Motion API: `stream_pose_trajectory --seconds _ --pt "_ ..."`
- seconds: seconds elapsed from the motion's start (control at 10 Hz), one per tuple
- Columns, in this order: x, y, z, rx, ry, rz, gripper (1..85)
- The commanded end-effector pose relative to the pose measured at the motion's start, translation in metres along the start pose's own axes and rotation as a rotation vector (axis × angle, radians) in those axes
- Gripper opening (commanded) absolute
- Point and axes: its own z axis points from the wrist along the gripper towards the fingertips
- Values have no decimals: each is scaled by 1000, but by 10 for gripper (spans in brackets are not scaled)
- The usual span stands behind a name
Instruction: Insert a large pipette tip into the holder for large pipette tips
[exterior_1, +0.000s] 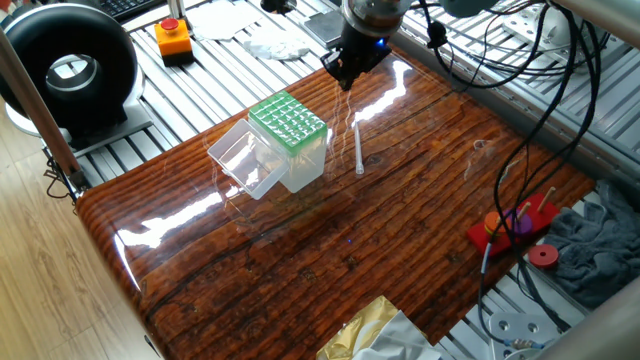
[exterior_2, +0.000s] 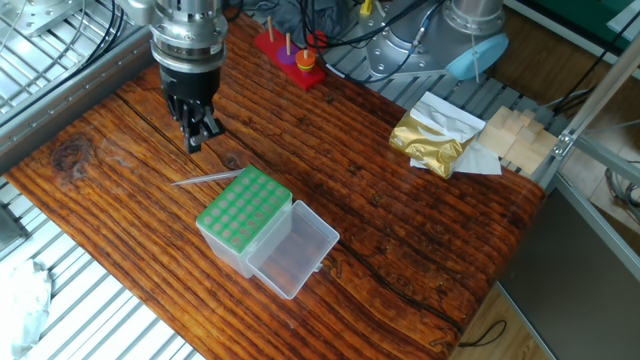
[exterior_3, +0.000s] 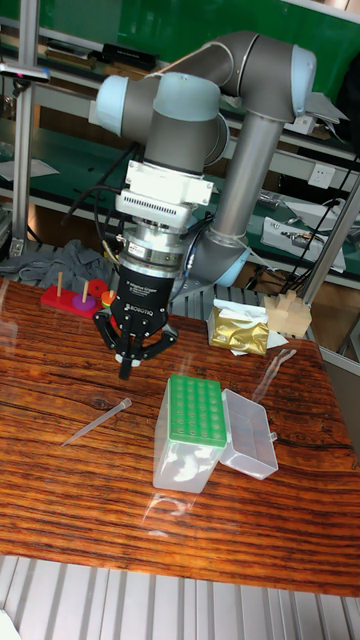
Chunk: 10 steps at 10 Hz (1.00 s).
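Your gripper (exterior_3: 126, 368) hangs above the wooden table (exterior_2: 400, 230), pointing down, fingers pressed together with nothing between them (the tall fixed view shows the tips meeting).

The large pipette tip (exterior_3: 95, 420) lies flat on the table, untouched, just beside the holder for large pipette tips (exterior_3: 191, 432) but not touching it. In the tall fixed view it sits to the left of the box, pointed end down-left, below the gripper. In the other fixed view the tip (exterior_2: 203, 180) runs along the box's far edge, gripper (exterior_2: 197, 138) above and beyond it. In one fixed view it (exterior_1: 358, 150) lies right of the box, gripper (exterior_1: 345, 72) up-table from it.

Holder (exterior_1: 288, 140) stands upright, green grid on top, holes look unfilled (can't confirm every hole). Its clear lid (exterior_2: 292, 250) is swung fully open and rests on the table alongside.

Off to the side: a gold foil bag (exterior_2: 432, 138) and a red peg toy (exterior_2: 288, 52) at the table's edge.
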Motion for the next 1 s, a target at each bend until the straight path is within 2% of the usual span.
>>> stream_pose_trajectory --seconds 0.0,0.1,0.2,0.3,0.4,0.6,0.7,0.8,0.9 --pt "18 -23 -3 89 69 86 10" --pt "23 -20 -3 80 88 105 10" --pt "23 -21 -3 81 87 98 10" --pt "25 -16 -3 62 93 127 10" --pt "23 -4 -2 22 88 225 10" --pt "16 -10 3 52 81 283 10" --pt "11 0 10 26 94 322 10" --pt "1 11 18 -26 85 375 10" --pt "-5 13 27 -49 86 412 10"
